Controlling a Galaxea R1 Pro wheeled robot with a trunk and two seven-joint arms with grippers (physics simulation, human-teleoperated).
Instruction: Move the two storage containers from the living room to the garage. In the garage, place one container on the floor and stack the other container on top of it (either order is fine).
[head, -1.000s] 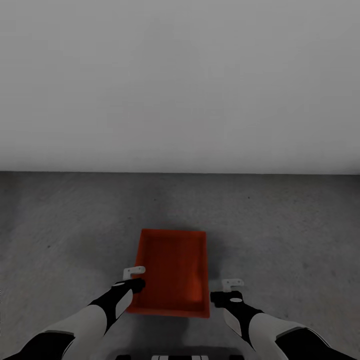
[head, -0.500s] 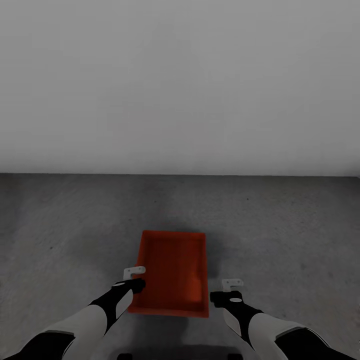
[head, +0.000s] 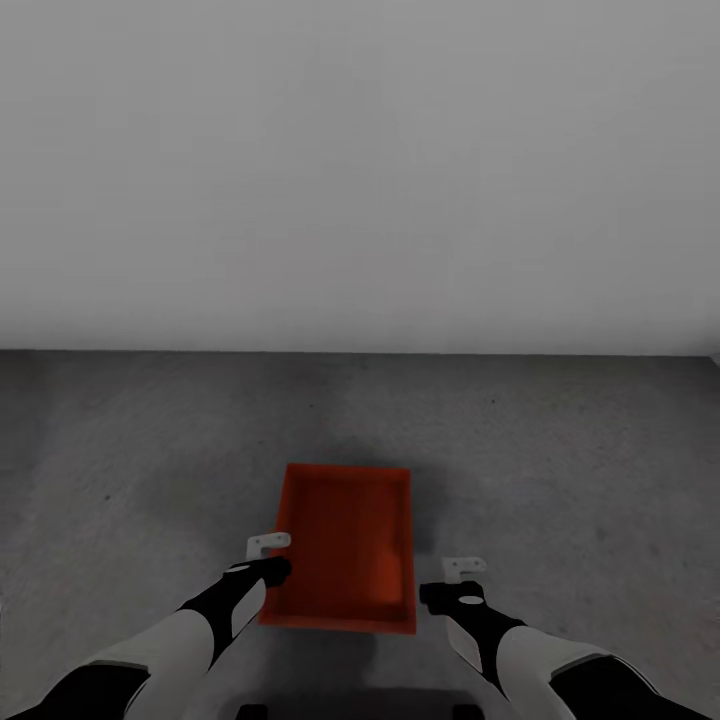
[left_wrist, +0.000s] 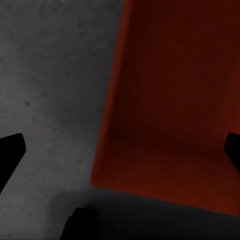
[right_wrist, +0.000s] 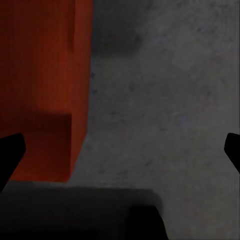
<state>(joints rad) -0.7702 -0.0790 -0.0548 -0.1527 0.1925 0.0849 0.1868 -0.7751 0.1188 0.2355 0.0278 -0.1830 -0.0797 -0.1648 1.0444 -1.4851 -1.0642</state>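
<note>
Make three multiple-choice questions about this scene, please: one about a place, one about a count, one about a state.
1. Where does the storage container rest?
A. on the grey concrete floor
B. on a wooden table
C. on a shelf

2. How many red-orange containers can be seen?
A. one
B. two
C. three

3. What is the state of the left claw?
A. shut on the container
B. open, holding nothing
C. shut on a cloth

Answers:
1 A: in the head view its base lies flat on the floor before the wall.
2 A: a single bin appears.
3 B: in the left wrist view the fingertips sit far apart.
</note>
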